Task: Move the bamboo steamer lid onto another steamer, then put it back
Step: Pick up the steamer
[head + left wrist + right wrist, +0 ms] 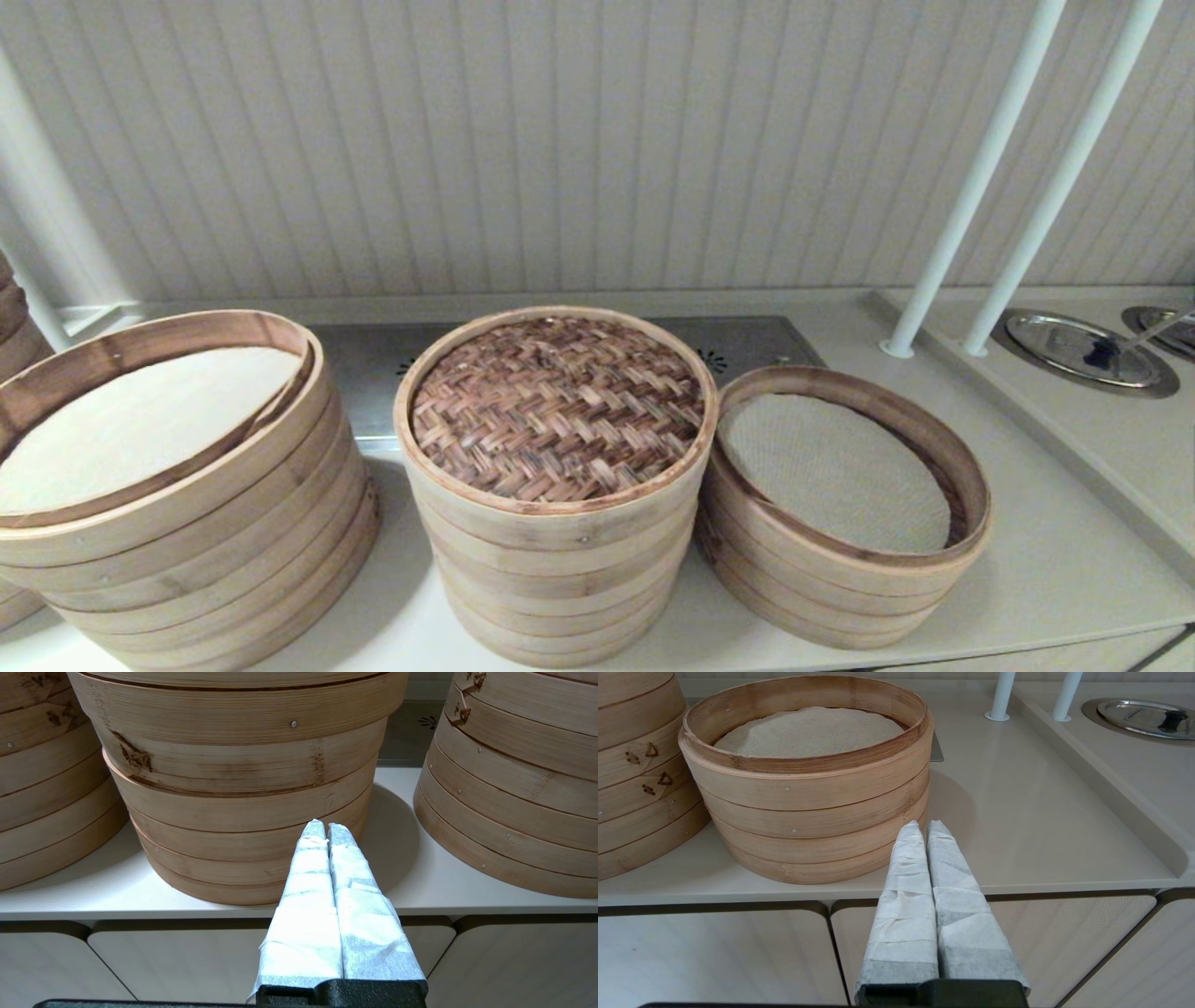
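Observation:
The bamboo steamer lid [557, 409], dark woven top with a pale band rim, sits on the middle, taller stack [557, 588]. To its right stands the other steamer [840, 560], the shortest stack, open, showing an off-white mesh liner [808, 730]. My left gripper [325, 826] is shut and holds nothing; it hangs in front of the counter edge, pointing at the base of the widest stack [243, 788]. My right gripper [923, 827] is likewise shut on nothing, low in front of the short steamer [808, 807]. Neither gripper appears in the head view.
The widest stack [177, 551] with a smooth cream liner stands at the left. Two white poles [990, 177] rise at the back right beside a raised ledge holding a metal lid [1083, 350]. Cabinet fronts [714, 952] lie below the counter edge.

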### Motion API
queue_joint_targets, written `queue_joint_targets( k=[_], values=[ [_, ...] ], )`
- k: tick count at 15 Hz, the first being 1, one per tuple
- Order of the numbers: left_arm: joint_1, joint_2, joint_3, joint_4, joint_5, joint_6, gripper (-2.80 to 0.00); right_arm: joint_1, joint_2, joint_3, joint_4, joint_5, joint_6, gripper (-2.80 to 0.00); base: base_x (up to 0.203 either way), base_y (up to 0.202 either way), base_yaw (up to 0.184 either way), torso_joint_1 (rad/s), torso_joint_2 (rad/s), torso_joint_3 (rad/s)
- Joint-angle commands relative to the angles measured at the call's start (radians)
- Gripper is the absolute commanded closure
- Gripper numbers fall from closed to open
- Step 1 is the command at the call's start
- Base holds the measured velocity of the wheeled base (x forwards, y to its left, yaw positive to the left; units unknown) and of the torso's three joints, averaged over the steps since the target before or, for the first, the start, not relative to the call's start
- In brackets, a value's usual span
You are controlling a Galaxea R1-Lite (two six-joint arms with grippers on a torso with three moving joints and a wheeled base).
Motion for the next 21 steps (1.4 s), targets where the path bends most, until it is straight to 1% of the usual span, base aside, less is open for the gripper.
queue_joint_targets(
  k=[1,4,5,7,8,11,13,15,16,18,20,21],
  values=[
    [0.0,0.0,0.0,0.0,0.001,-0.001,0.0,0.0,0.003,0.002,-0.004,0.001,-0.009,0.0,0.0,0.0,0.0,0.0,0.0,0.0],
    [0.0,0.0,0.0,0.001,0.0,0.0,0.0,0.001,0.004,-0.012,0.019,0.006,-0.015,0.0,0.0,0.0,0.0,0.0,0.0,0.0],
    [0.0,0.0,0.0,0.0,0.001,0.0,0.0,0.001,0.012,-0.045,0.046,0.01,-0.015,0.0,0.0,0.0,0.0,0.0,0.0,0.0],
    [0.0,0.0,0.0,0.001,0.001,0.0,0.0,0.001,0.068,-0.169,0.109,0.039,-0.014,0.0,0.0,0.0,0.0,0.0,0.0,0.0],
    [0.0,0.0,0.0,0.001,0.001,0.0,0.0,0.001,0.128,-0.226,0.121,0.053,-0.011,0.0,0.0,0.0,0.0,0.0,0.0,0.0],
    [0.0,0.0,0.0,0.0,0.001,0.0,0.0,0.004,0.372,-0.418,0.13,0.095,0.002,0.0,0.0,0.0,0.0,0.0,0.0,0.0],
    [0.0,0.0,0.0,0.0,0.001,0.0,0.0,0.005,0.552,-0.584,0.13,0.172,0.044,0.0,0.0,0.0,0.0,0.0,0.0,0.0],
    [0.0,0.0,0.0,0.0,0.001,-0.001,0.0,0.015,0.712,-0.744,0.133,0.263,0.107,0.0,0.0,0.0,0.0,0.0,0.0,0.0],
    [0.0,0.0,0.0,0.0,0.001,0.0,0.0,0.043,0.781,-0.809,0.138,0.308,0.141,0.0,0.0,0.0,0.0,0.0,0.0,0.0],
    [0.0,0.0,0.0,0.0,0.001,0.0,0.0,0.159,0.911,-0.904,0.15,0.348,0.197,0.0,0.0,0.0,0.0,0.0,0.0,0.0],
    [0.0,0.0,0.0,0.0,0.001,-0.001,0.0,0.263,1.041,-0.978,0.163,0.339,0.227,0.0,0.0,0.0,0.0,0.0,0.0,0.0],
    [0.0,0.0,0.0,0.0,0.001,-0.001,0.0,0.313,1.108,-1.015,0.165,0.31,0.234,0.0,0.0,0.0,0.0,0.0,0.0,0.0]
  ],
)
